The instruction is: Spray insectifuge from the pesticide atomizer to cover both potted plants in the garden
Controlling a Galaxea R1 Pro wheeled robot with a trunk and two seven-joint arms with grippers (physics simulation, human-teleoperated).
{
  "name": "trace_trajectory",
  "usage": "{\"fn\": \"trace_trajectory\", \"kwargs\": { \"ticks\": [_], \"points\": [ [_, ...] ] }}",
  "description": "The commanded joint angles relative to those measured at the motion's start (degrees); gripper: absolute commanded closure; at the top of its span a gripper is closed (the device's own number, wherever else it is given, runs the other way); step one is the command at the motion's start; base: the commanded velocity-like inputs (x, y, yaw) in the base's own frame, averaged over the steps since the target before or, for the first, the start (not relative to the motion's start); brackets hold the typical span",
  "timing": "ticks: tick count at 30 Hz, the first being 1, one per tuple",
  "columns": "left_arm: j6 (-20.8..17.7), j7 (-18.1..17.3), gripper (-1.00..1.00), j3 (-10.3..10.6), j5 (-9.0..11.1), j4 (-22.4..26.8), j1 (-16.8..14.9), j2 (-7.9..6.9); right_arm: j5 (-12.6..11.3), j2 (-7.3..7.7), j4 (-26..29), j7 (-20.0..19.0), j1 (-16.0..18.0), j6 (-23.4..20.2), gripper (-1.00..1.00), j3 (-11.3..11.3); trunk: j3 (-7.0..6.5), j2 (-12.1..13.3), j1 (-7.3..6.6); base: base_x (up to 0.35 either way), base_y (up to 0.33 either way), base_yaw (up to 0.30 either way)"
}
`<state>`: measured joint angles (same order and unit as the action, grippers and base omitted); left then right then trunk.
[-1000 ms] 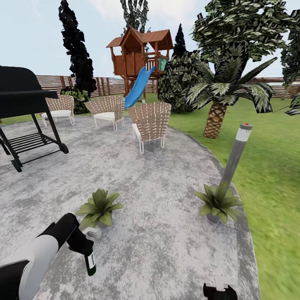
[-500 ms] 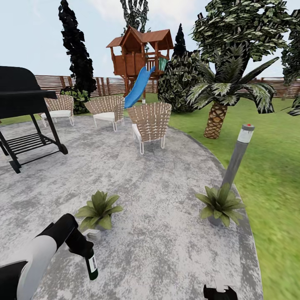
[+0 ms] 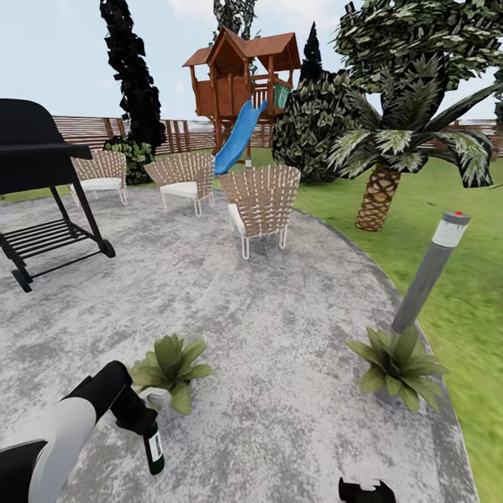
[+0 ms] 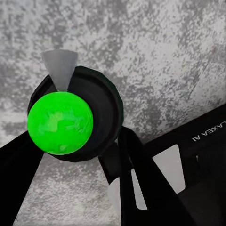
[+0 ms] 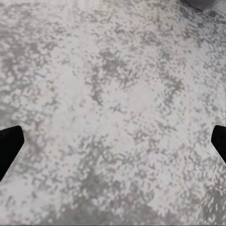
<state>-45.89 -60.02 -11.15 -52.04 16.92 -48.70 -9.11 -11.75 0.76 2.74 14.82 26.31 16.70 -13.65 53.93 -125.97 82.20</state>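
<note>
Gripping pesticide atomizer, left gripper fingers clamp it, bottle hanging low beside near potted plant. Right gripper fingers spread wide, empty. Second potted plant well apart by bollard lamp. Risk: spraying from here likely leaves far plant uncovered.

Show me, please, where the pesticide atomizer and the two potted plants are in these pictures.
pesticide atomizer (image 3: pixel 154 453): head view, on the dark bottle body below the left hand.
left potted plant (image 3: pixel 170 361): head view, on the middle of its leaf rosette.
right potted plant (image 3: pixel 399 361): head view, on the leaves beside the bollard lamp.
</note>
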Motion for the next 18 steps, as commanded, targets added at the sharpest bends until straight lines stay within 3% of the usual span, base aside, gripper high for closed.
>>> {"fn": "trace_trajectory", "kwargs": {
  "ticks": [1,4,8,18],
  "points": [
    [-0.34,-0.36,1.0,-0.47,-0.52,0.06,-0.01,0.11,-0.55,-0.03,-0.02,0.12,0.01,0.18,-1.0,-0.5,0.13,-0.02,0.02,0.336,0.141,0.161],
    [-0.34,-0.36,1.0,-0.52,-1.43,0.05,-0.02,0.25,-0.55,-0.02,-0.02,0.12,0.02,0.18,-1.0,-0.5,0.35,-0.02,0.02,0.335,0.136,0.153],
    [-0.35,-0.49,1.0,-0.76,-4.75,0.04,0.13,0.36,-0.55,-0.02,-0.02,0.12,0.04,0.18,-1.0,-0.5,0.61,-0.02,0.02,0.204,0.073,0.123],
    [-0.34,-0.61,1.0,-0.96,-5.39,-0.04,0.18,0.38,-0.65,0.09,-0.02,0.12,0.0,0.18,-1.0,-0.41,0.98,-0.02,0.02,0.013,0.005,0.011]
  ]
}}
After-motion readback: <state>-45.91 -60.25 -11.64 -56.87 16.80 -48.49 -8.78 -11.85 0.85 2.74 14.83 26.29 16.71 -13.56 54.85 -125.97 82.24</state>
